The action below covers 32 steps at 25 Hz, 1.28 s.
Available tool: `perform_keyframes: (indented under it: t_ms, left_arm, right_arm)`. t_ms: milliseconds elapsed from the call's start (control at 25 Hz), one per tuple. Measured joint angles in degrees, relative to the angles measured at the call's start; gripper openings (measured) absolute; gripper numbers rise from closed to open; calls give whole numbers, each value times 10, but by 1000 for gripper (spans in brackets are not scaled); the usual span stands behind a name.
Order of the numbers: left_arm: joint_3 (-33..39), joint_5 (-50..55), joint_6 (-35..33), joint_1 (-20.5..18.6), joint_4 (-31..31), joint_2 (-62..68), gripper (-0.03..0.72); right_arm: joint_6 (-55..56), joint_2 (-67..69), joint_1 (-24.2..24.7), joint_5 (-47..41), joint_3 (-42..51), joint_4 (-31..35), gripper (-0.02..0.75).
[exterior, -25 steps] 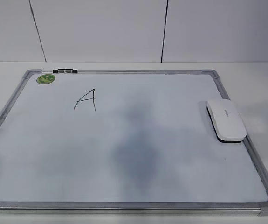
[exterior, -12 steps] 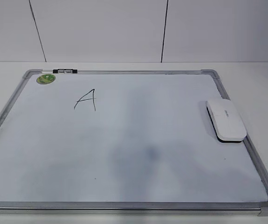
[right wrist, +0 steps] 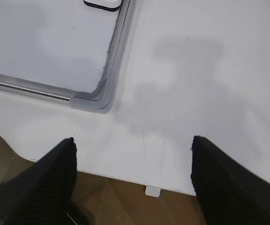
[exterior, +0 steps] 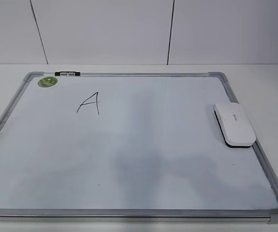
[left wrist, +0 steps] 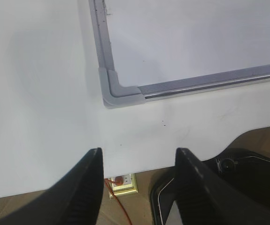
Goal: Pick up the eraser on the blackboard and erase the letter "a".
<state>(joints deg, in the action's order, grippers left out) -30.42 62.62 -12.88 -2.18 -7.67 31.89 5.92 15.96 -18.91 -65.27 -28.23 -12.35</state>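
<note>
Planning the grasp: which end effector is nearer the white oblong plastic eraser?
Right. The right end effector hovers off the board's near right corner, the white oblong plastic eraser just ahead at the right frame. The left end effector hovers off the opposite near corner.

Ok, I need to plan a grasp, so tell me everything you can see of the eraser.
The eraser is a white oblong block, plastic by its look, with rounded corners, faint grey lettering on top and a dark underside layer showing along its near edge. It lies flat near the blackboard's right edge, its long side roughly along the frame, its outer side meeting the frame. Nothing grips it; no gripper appears in the exterior view.
</note>
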Motion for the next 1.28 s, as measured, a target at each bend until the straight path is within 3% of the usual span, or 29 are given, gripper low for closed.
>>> perform_keyframes:
  t_ms: [1000, 1120, 1280]
  left_arm:
    - [1, 0, 2, 0, -23, -29, 358]
    - [1, 0, 2, 0, -23, -78, 358]
    - [1, 1, 3, 0, -23, -166, 358]
  right_arm:
    - [0, -3, 0, 1, 0, 0, 589]
    - [0, -16, 16, 1, 1, 0, 589]
    - [0, -46, 74, 1, 1, 0, 589]
